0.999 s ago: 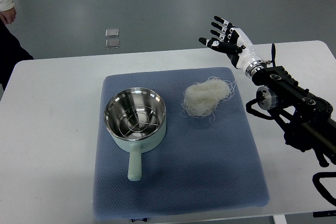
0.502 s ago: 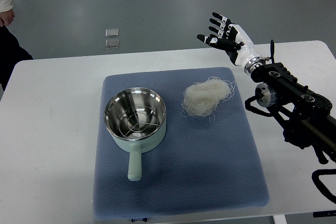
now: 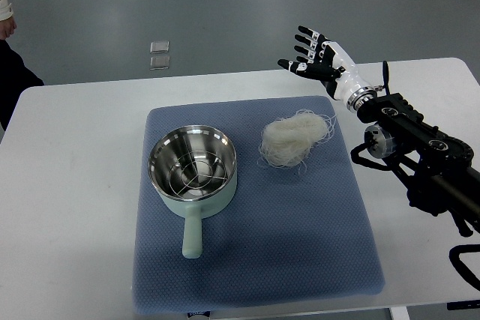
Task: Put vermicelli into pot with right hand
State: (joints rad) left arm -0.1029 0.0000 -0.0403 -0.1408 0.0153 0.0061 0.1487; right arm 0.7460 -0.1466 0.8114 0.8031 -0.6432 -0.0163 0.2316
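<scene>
Top view: a white desk (image 3: 75, 155) carries a blue mat (image 3: 300, 245). On the mat, a pale green pot (image 3: 193, 174) sits left of a vermicelli nest (image 3: 295, 139). The right hand (image 3: 321, 63) hovers beyond the vermicelli, fingers (image 3: 306, 33) spread apart, holding nothing.

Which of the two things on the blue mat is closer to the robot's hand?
The white vermicelli nest, on the mat's right, is closer to the open right hand than the mint-green steel pot.

Loose white vermicelli (image 3: 295, 139) nest right of upright mint-green, steel-lined pot (image 3: 193, 168).
</scene>
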